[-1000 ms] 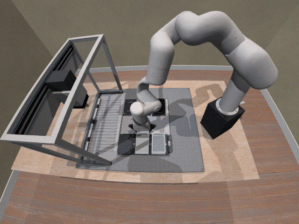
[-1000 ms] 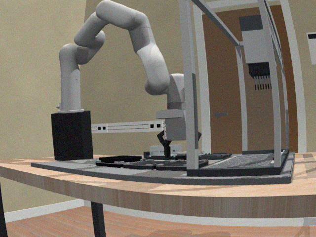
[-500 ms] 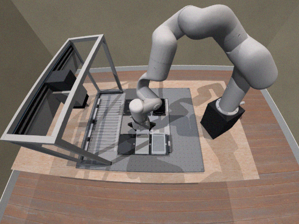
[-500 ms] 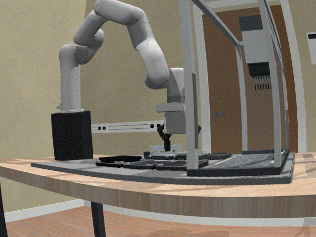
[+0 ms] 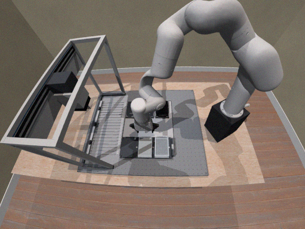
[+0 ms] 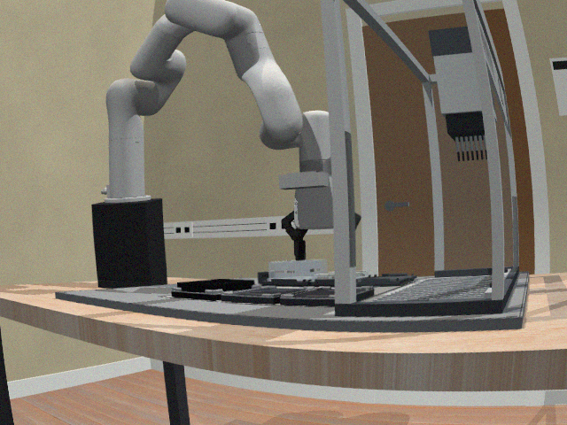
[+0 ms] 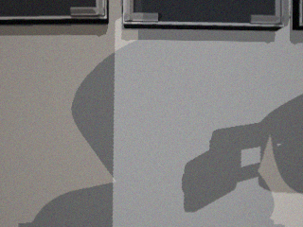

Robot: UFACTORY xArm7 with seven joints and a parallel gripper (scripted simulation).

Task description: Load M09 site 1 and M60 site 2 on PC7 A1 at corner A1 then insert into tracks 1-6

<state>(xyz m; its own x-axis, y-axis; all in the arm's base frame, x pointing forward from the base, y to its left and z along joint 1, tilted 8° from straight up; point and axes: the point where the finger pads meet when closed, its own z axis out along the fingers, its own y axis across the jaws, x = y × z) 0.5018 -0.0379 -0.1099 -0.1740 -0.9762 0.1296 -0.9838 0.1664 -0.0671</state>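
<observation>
The arm [image 5: 216, 29] reaches from its black pedestal [image 5: 214, 133] down over the grey deck plate [image 5: 187, 152] on the worktop [image 5: 246, 172]. The gripper [image 6: 299, 249] hangs above the bare strip between the nests and carrier PC7 [image 5: 127, 147], its jaws wide open and gripping nothing.

PC7 lies on the apron just beside the rails [image 5: 108, 123], outside the tracks. Two plates sit on it: a pale block [image 5: 144, 147] in the middle and a welled plate [image 5: 161, 147] at the end towards the pedestal; which labels they bear cannot be told. The carrier's end by the rails is dark and bare.

The wrist view shows two dark nests [image 7: 204, 11] along its top edge, with the gripper's shadow on the deck below.

The instrument frame [image 5: 74, 91] stands over the rails.
</observation>
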